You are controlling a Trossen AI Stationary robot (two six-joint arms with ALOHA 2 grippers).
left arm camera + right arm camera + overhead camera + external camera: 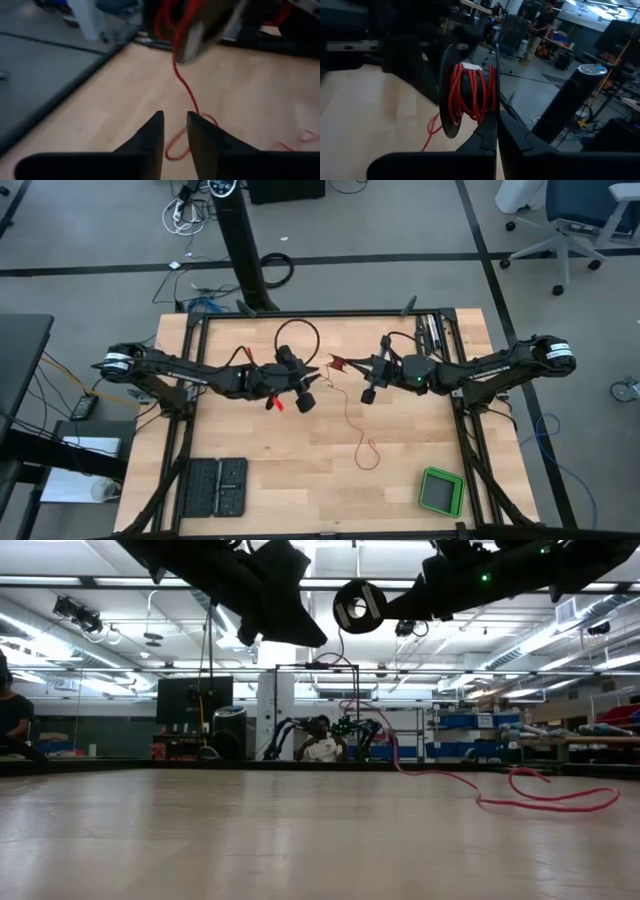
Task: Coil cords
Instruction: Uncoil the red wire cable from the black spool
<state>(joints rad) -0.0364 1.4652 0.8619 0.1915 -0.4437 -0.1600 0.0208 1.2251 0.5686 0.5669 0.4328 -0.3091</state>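
Grey floor [90, 240], office chair [570, 220], ceiling strip lights [130, 585], bkgd shelving [470, 735].

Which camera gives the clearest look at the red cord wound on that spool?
The right wrist view: the spool fills its centre, red cord wrapped around it. The low view shows the spool end-on, the left wrist view a blur, and the high view only a tiny spool between the grippers.

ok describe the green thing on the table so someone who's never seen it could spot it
Start from the light wooden table seen from above and go to its near right corner, by the black frame rail. There lies a small square green tray with a dark centre. It is the only green item; the dark ridged blocks sit at the near left instead.
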